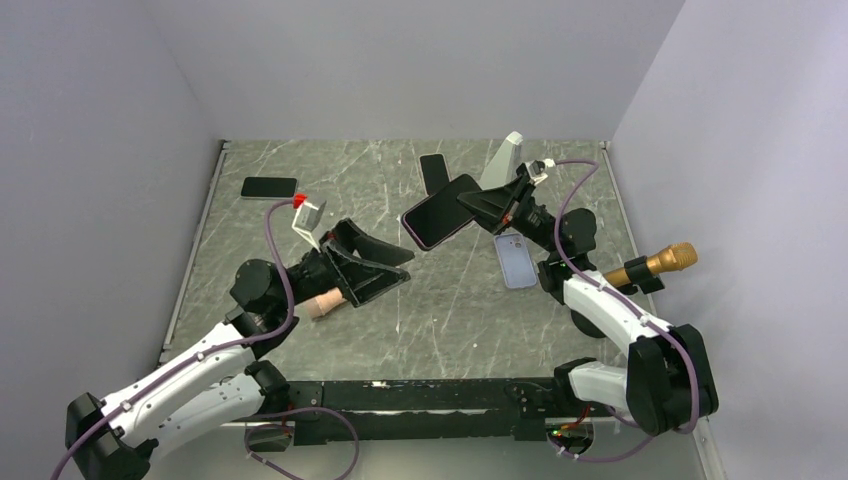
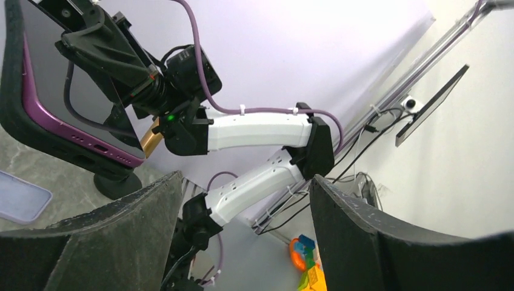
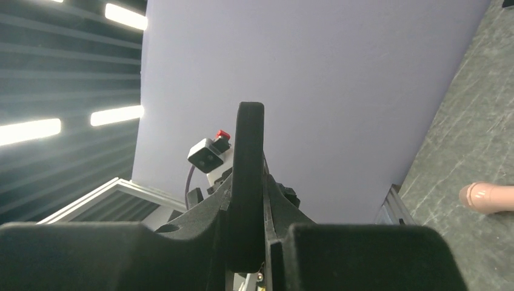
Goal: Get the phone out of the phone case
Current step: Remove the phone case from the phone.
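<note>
My right gripper (image 1: 472,206) is shut on a purple-edged phone (image 1: 438,213) that sits in a black case, and holds it tilted in the air above the table's middle. In the left wrist view the phone (image 2: 54,91) shows at upper left, its purple rim inside the black case (image 2: 15,115), clamped by the right gripper (image 2: 97,51). In the right wrist view the cased phone (image 3: 248,176) stands edge-on between the fingers of my right gripper (image 3: 257,242). My left gripper (image 1: 388,264) is open and empty, just left of and below the phone; it also shows in the left wrist view (image 2: 245,206).
A black phone (image 1: 269,187) lies at back left, another (image 1: 434,171) at back centre. A light blue case (image 1: 515,260) lies under the right arm. A gold microphone (image 1: 655,265) stands at right. A pink finger-like object (image 1: 325,305) lies beside the left arm.
</note>
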`<state>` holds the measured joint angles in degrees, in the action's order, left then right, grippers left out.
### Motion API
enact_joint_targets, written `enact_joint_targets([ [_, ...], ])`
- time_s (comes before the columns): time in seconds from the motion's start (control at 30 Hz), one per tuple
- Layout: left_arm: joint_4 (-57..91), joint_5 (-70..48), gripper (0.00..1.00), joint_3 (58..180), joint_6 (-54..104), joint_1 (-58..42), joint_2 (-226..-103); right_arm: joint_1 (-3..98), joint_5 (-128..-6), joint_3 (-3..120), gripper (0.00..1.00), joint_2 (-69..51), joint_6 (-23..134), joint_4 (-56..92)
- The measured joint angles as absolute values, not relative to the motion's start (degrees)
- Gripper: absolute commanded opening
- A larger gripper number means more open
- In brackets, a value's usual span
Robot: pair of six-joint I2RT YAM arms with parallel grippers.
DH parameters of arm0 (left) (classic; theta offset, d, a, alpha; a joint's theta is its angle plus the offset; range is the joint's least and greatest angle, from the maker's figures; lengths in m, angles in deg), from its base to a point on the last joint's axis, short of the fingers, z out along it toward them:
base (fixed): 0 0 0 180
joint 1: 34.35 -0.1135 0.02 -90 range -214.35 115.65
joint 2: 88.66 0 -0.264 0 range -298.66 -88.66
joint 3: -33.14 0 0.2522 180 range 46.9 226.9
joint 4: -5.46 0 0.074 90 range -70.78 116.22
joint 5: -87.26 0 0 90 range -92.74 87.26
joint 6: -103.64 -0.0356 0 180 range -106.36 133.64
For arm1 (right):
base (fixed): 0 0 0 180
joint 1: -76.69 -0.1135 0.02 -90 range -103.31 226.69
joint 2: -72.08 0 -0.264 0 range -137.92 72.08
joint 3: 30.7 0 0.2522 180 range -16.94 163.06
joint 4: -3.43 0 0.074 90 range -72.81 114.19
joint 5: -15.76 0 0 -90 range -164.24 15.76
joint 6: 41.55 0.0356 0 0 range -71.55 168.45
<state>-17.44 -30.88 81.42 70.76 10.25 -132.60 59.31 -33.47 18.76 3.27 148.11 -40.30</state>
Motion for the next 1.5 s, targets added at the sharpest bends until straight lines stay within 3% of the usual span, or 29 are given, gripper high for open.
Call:
enact_joint_targets([
  [0.87,-18.18,-22.16,0.79,81.86,79.35,10.25,-140.3,59.63,-34.28,19.86,0.0,4.97,143.28,-35.25],
  [1.27,-9.73,-15.56,0.73,83.5,84.32,8.1,-140.19,59.66,-29.8,25.65,0.0,5.71,129.94,-22.88],
  [1.5,-8.79,-19.71,0.62,84.44,85.5,4.48,-141.04,59.74,-21.29,29.34,0.0,2.68,127.69,-23.69],
])
